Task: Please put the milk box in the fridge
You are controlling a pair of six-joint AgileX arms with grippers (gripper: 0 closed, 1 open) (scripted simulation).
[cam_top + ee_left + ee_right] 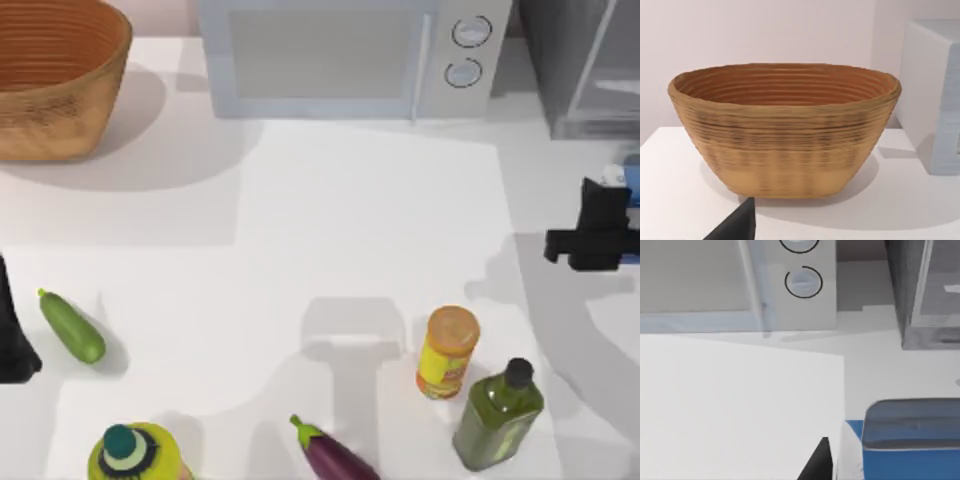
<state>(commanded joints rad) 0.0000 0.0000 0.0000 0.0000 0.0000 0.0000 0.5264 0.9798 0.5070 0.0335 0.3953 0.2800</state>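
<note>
The milk box (619, 176), blue-topped with a white side, sits at the table's far right edge, mostly covered by my right gripper (604, 228). In the right wrist view the milk box (912, 437) is very close, and a dark finger (816, 464) lies against its white side; the gripper looks shut on it. The fridge (585, 65), dark grey with a light door frame, stands just behind at the back right, and the fridge (922, 295) also appears ahead in the right wrist view. My left gripper (14, 345) is parked at the left edge.
A grey microwave (340, 55) fills the back middle and a woven basket (55, 80) the back left. Along the front are a cucumber (72, 327), a green-capped yellow bottle (135, 455), an eggplant (335, 455), an orange canister (447, 352) and an olive-oil bottle (498, 412).
</note>
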